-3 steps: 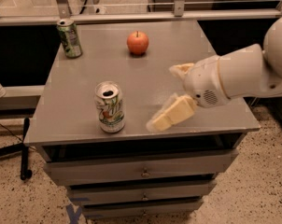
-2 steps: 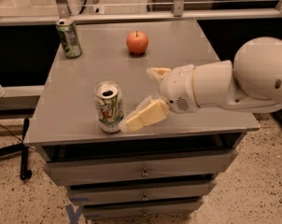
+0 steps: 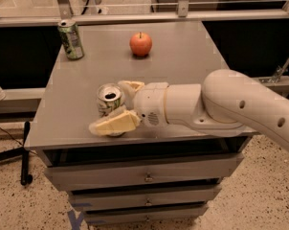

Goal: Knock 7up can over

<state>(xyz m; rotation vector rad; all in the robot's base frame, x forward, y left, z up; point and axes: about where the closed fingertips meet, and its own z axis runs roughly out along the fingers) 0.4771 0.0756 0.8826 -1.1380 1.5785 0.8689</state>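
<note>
Centre-left of frame, the gripper (image 3: 106, 106) is straddling the upright 7up can (image 3: 109, 98), fingers (image 3: 113, 124) spread apart; silver top showing, lettering unreadable.

No lettering is readable on the 7up can (image 3: 108, 97), the green can (image 3: 71, 40) or the drawers (image 3: 144, 176); the claw (image 3: 108, 106), fingers spread, straddles the 7up can near the tabletop (image 3: 183, 71) front edge

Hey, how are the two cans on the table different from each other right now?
The 7up can is pale white-silver; the green can is darker. The 7up can stands near the front edge, between the open fingers of the gripper; the green can stands free at the back left corner. Both are upright.
</note>
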